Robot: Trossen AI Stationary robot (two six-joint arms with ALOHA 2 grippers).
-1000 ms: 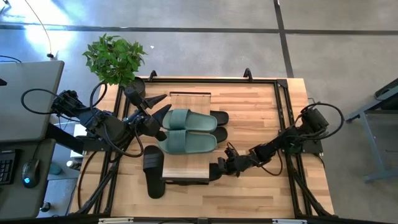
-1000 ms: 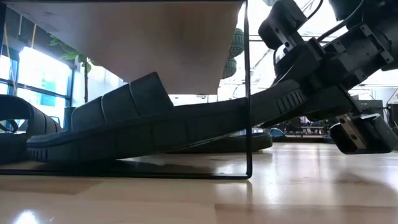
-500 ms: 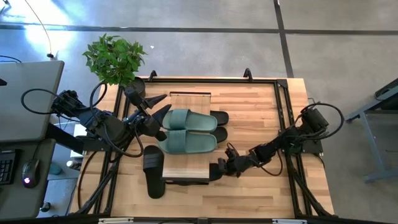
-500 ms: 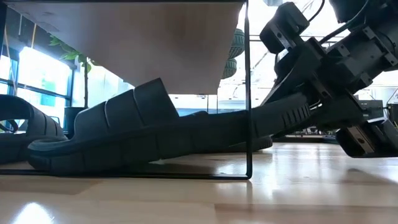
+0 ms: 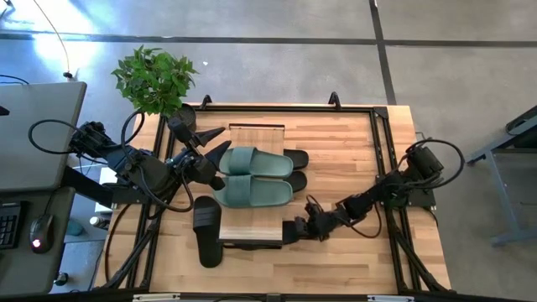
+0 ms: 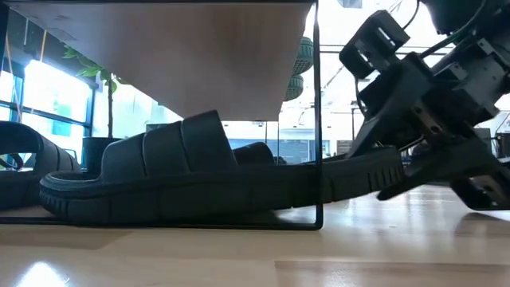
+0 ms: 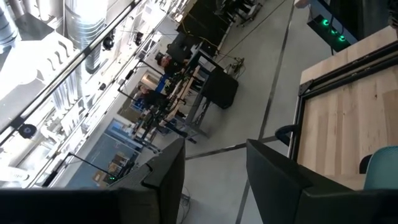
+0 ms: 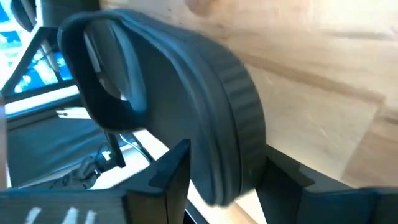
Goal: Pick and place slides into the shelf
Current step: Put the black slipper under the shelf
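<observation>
The shelf (image 5: pixel 256 134) stands mid-table with a sage green pair of slides (image 5: pixel 252 176) on its plank. Black slides (image 5: pixel 296 158) stick out from under that pair at the right. A black slide (image 6: pixel 199 175) lies tilted under the plank (image 6: pixel 199 56), its heel end (image 6: pixel 374 169) poking out past the frame post (image 6: pixel 316 119). My right gripper (image 6: pixel 394 171) is open at that heel, one finger on either side. My left gripper (image 5: pixel 220 143) hangs open, raised at the shelf's left, with nothing in it. My right gripper's fingers (image 8: pixel 168 180) stand on either side of the black slide's heel end (image 8: pixel 233 155), coming slanting down from the table's right. Whether either finger still touches the rubber, I cannot tell. Only the slide's toe end rests on the table.
Another black slide (image 5: pixel 207 231) lies on the table near the shelf's near left corner, half under the plank's edge. A potted plant (image 5: pixel 155 77) stands past the far left corner. Black frame rails (image 5: pixel 382 151) run along the table's edges. Bare wood lies to the right.
My right gripper has opened and tipped a little. The black slide's heel end, held raised a second ago, has sunk toward the table while its toe end stayed down. The slide still lies tilted under the shelf.
</observation>
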